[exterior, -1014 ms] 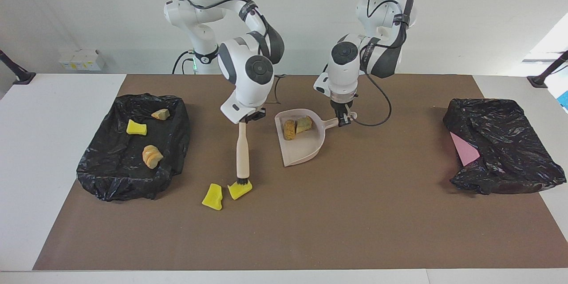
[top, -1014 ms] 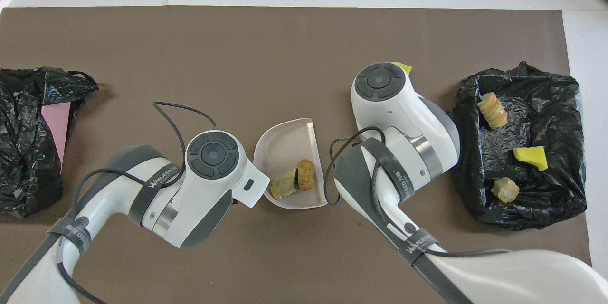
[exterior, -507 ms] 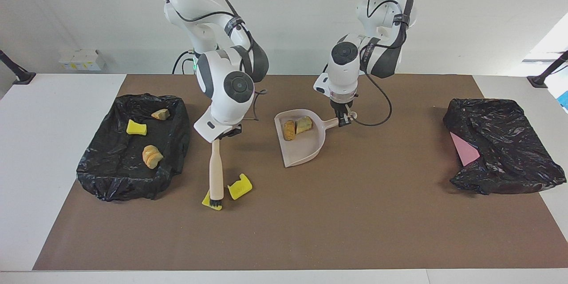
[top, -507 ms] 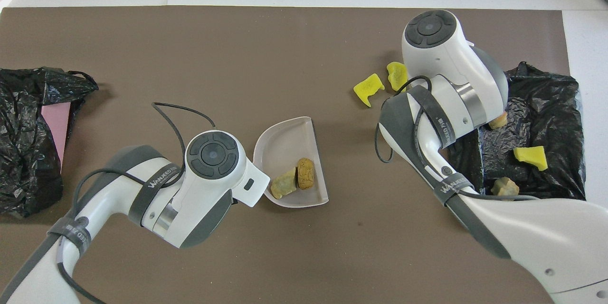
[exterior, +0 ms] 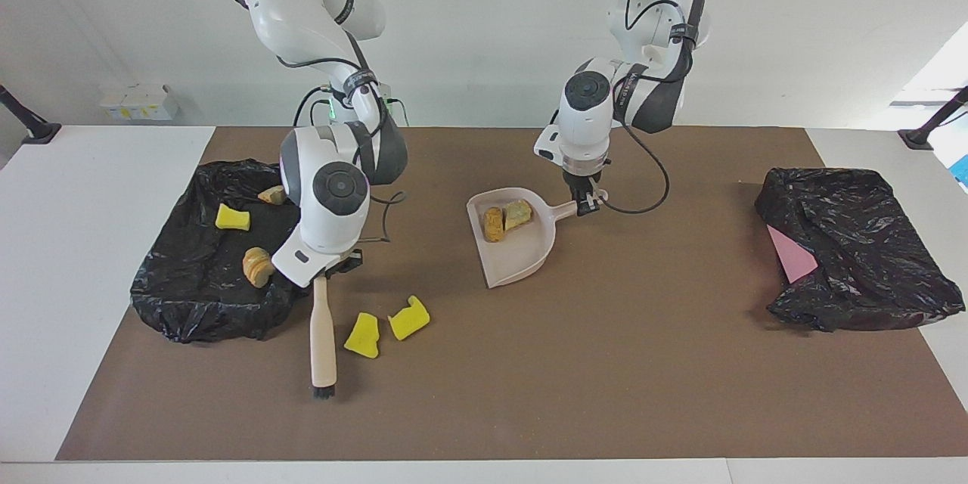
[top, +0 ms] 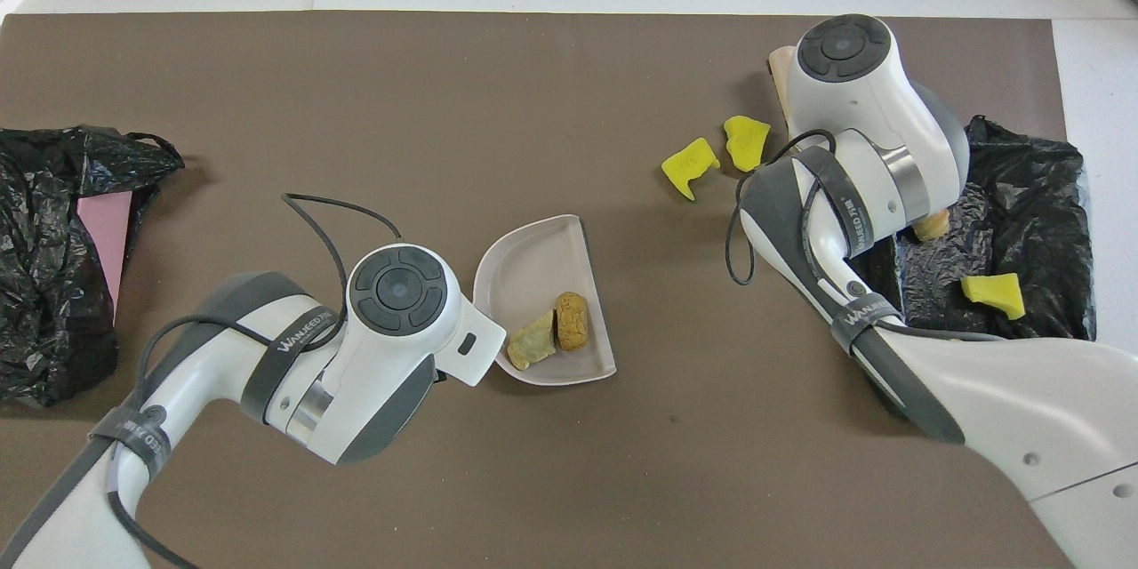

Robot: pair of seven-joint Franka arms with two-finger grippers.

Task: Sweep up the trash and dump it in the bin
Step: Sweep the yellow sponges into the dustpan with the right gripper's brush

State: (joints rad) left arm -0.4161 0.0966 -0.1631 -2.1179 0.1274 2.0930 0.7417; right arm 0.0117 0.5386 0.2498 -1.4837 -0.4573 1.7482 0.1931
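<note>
Two bright yellow sponge-like chunks (exterior: 362,335) (exterior: 408,317) lie side by side on the brown mat at lower centre-left of the facing view. The beige long-handled brush (exterior: 322,336), which touched one chunk a second ago and was clear of both half a second ago, has now swung past both; its black bristles sit lower in the frame, toward the right arm's end. The right gripper (exterior: 335,266) stays clamped on the handle. From there a stroke could likely drive both toward the beige plastic dustpan (exterior: 522,253) at centre, already holding two tan bread-like lumps (exterior: 505,218); the left gripper (exterior: 586,201) holds its handle, unmoved. Three more scraps (exterior: 232,217) rest in the black-lined bin (exterior: 189,295) at left.
</note>
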